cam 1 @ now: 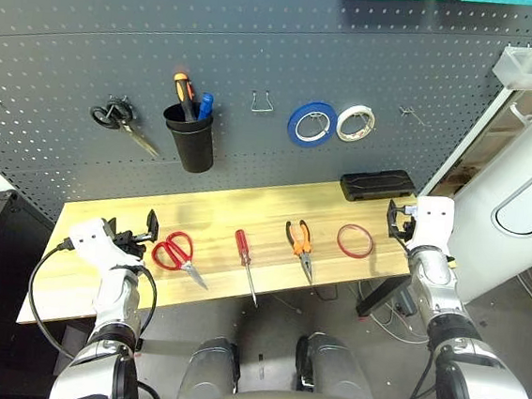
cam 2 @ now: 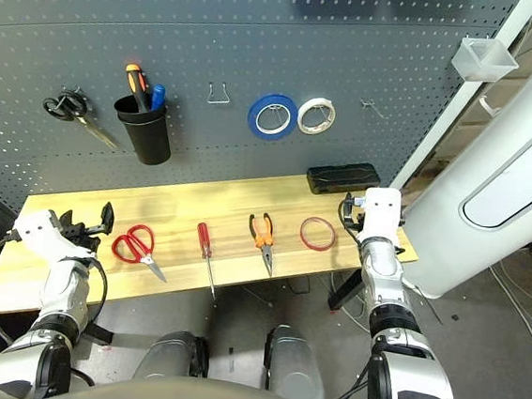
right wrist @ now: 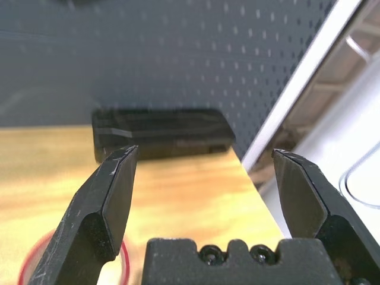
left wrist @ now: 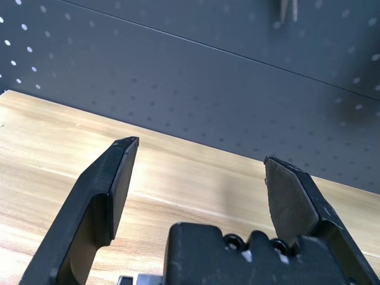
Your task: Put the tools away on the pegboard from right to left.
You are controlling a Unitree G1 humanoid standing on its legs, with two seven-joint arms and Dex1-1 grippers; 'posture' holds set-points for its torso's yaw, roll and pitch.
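Observation:
Four tools lie in a row on the wooden table (cam 1: 218,212): red-handled scissors (cam 1: 178,253), a red-handled screwdriver (cam 1: 244,258), orange-and-black pliers (cam 1: 300,244) and a thin red tape ring (cam 1: 355,240), whose edge also appears in the right wrist view (right wrist: 22,261). Behind them rises the dark grey pegboard (cam 1: 262,48). My left gripper (cam 1: 133,226) (left wrist: 200,151) hovers open just left of the scissors, nothing between its fingers. Just right of the tape ring, at the table's right end, my right gripper (cam 1: 396,220) (right wrist: 205,153) is open and empty.
On the pegboard hang black-handled scissors (cam 1: 118,119), a black cup (cam 1: 189,136) with screwdrivers, an empty hook (cam 1: 262,101), blue tape (cam 1: 312,123) and white tape (cam 1: 355,123). A black case (cam 1: 378,185) (right wrist: 160,133) lies at the table's back right. A white pillar (cam 1: 522,186) stands to the right.

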